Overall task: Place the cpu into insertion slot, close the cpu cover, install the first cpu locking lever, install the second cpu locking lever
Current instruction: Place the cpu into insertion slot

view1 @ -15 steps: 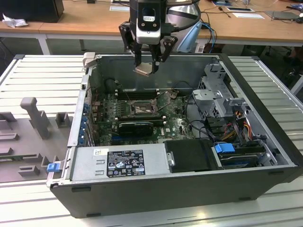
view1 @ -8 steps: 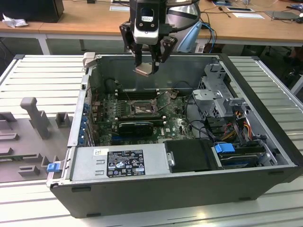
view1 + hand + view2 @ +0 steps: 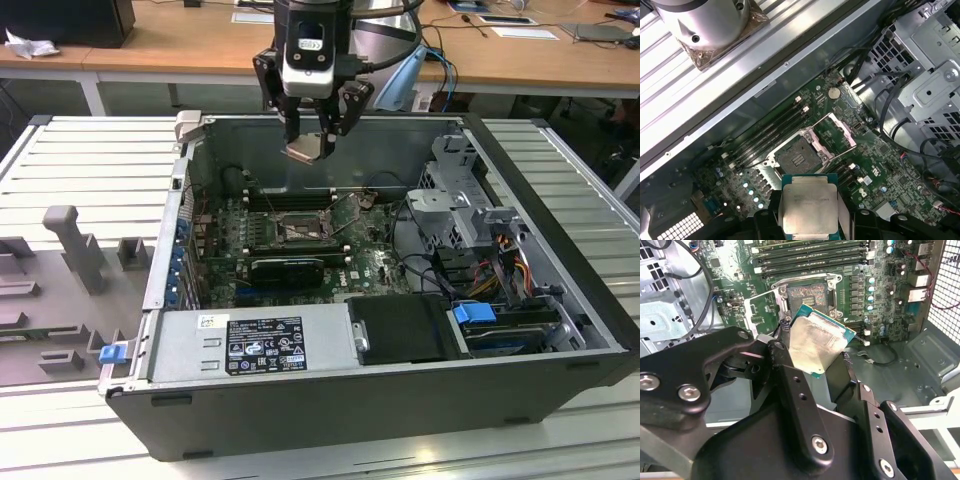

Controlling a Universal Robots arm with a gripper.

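Observation:
My gripper (image 3: pixel 312 140) hangs above the open computer case, shut on the cpu (image 3: pixel 307 150), a small square chip with a pale metal top. Both wrist views show the cpu (image 3: pixel 817 345) (image 3: pixel 808 207) pinched by its edges between the black fingers (image 3: pixel 785 370), high over the motherboard. Below it lies the insertion slot (image 3: pixel 799 156) (image 3: pixel 807 295) (image 3: pixel 290 230), a dark-rimmed square socket with its contact field bare. The cpu cover (image 3: pixel 836 131) (image 3: pixel 762 312) stands swung open beside the slot.
Long black memory slots (image 3: pixel 810 257) run along one side of the socket. A black graphics card (image 3: pixel 285 268), the power supply (image 3: pixel 250 345), a metal drive cage (image 3: pixel 460 200) with cables, and the case walls (image 3: pixel 330 150) hem in the board. Grey fixtures (image 3: pixel 60 290) lie outside the case.

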